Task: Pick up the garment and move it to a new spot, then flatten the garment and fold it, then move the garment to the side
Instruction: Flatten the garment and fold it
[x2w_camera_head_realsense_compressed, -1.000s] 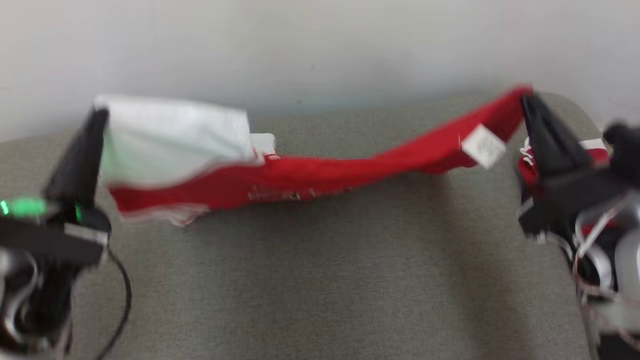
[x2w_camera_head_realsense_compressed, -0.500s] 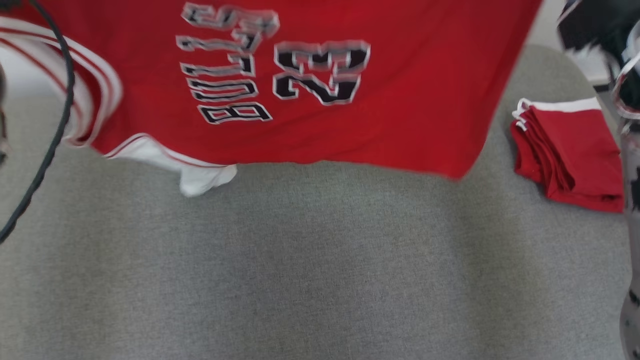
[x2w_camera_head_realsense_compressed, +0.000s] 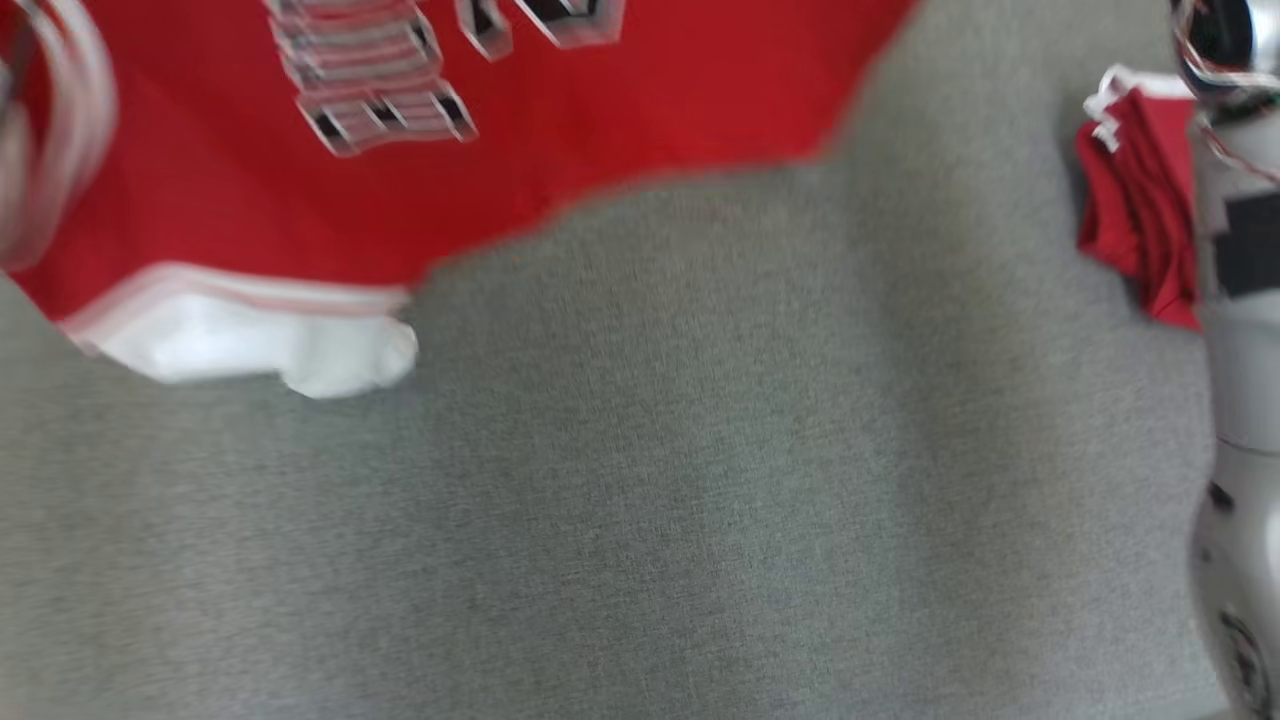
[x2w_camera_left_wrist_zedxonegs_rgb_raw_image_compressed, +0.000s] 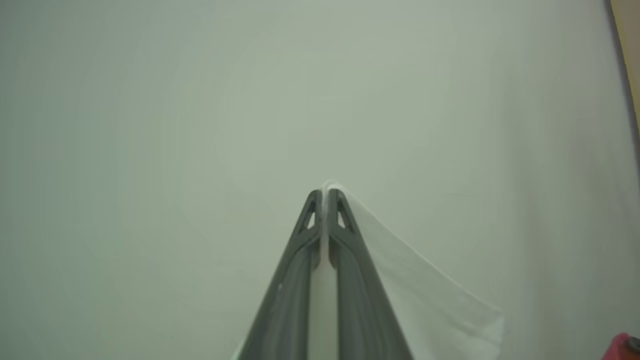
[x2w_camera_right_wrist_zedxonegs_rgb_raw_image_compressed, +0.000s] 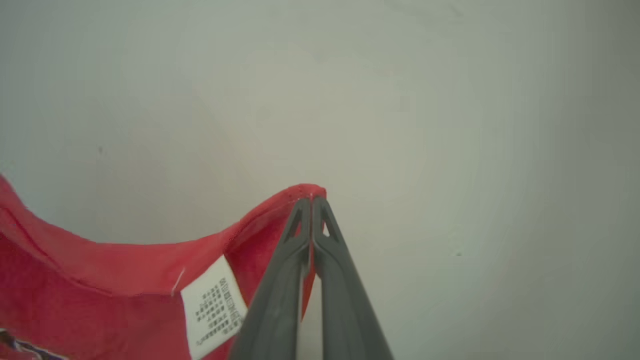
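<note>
Above the desk (x2w_camera_head_realsense_compressed: 700, 500) at eleven o'clock, the red jersey (x2w_camera_head_realsense_compressed: 650, 100) is hanging. Left pincer (x2w_camera_left_wrist_zedxonegs_rgb_raw_image_compressed: 325, 192) is clamping its white edge (x2w_camera_left_wrist_zedxonegs_rgb_raw_image_compressed: 425, 300), right pincer (x2w_camera_right_wrist_zedxonegs_rgb_raw_image_compressed: 311, 200) its red hem (x2w_camera_right_wrist_zedxonegs_rgb_raw_image_compressed: 150, 260), apparently stretching it flat.

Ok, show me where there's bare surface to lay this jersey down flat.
The grey surface is bare across the middle and near side, bordered at the far left by the held-up red jersey and its white panel. It is crowded at the far right, where a folded red garment lies.
</note>
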